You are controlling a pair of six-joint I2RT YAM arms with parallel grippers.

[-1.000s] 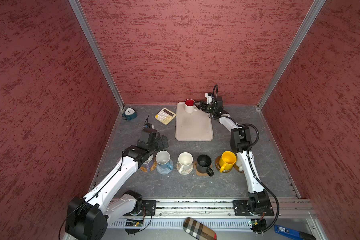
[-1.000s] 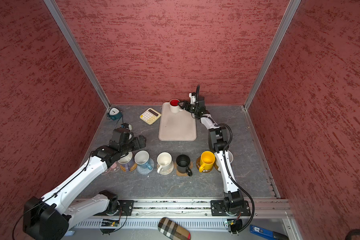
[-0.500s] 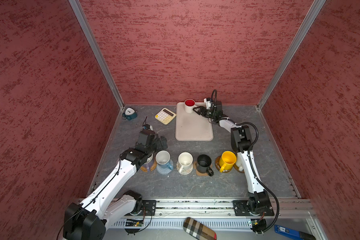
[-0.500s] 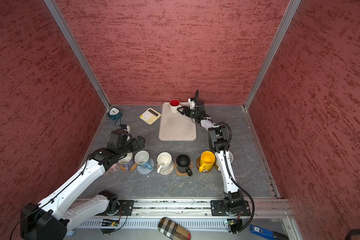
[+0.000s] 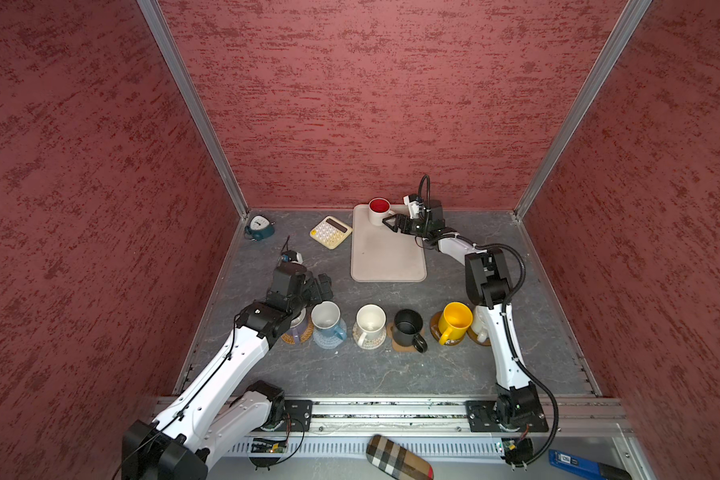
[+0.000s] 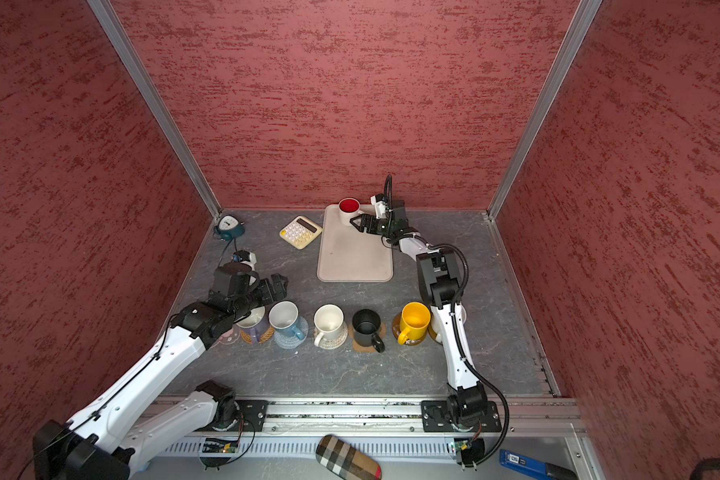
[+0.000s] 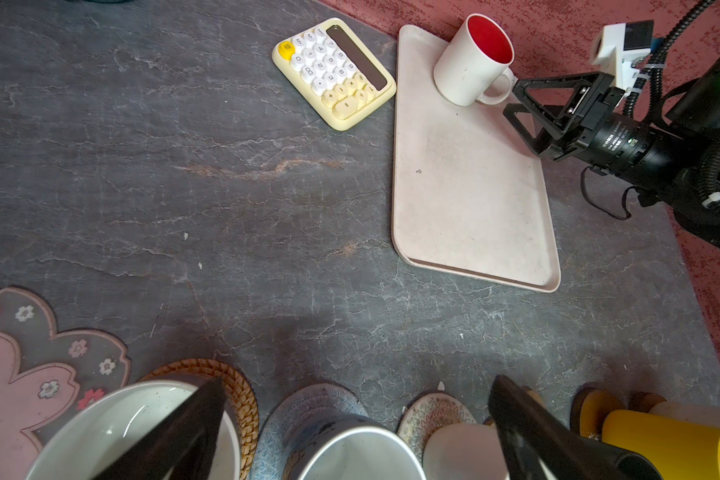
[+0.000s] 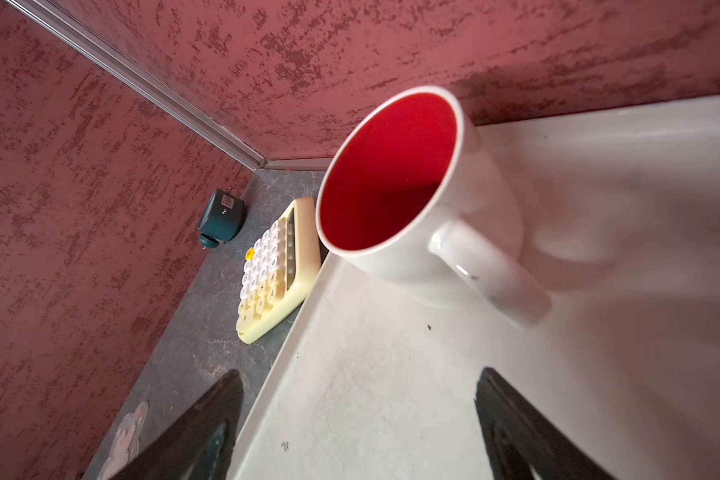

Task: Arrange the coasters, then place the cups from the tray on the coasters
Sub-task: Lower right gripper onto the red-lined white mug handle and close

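Observation:
A white cup with a red inside (image 5: 379, 211) (image 8: 412, 199) stands alone at the far end of the beige tray (image 5: 387, 257) (image 6: 354, 257). My right gripper (image 5: 388, 222) (image 8: 358, 374) is open just short of its handle, holding nothing. Several cups stand on coasters in a front row: blue (image 5: 327, 320), cream (image 5: 371, 322), black (image 5: 408, 326), yellow (image 5: 456, 320). A lavender cup (image 6: 255, 326) sits on the woven tan coaster under my left arm. My left gripper (image 5: 323, 286) (image 7: 358, 382) hangs open above that row. The pink flower coaster (image 7: 17, 374) lies bare.
A yellow calculator (image 5: 330, 232) lies just left of the tray, and a teal alarm clock (image 5: 259, 226) sits in the far left corner. Another white cup (image 5: 479, 328) is half hidden behind my right arm. Red walls close in three sides.
My right gripper has swung lower and back toward the front and opened a little wider. My left arm has barely shifted.

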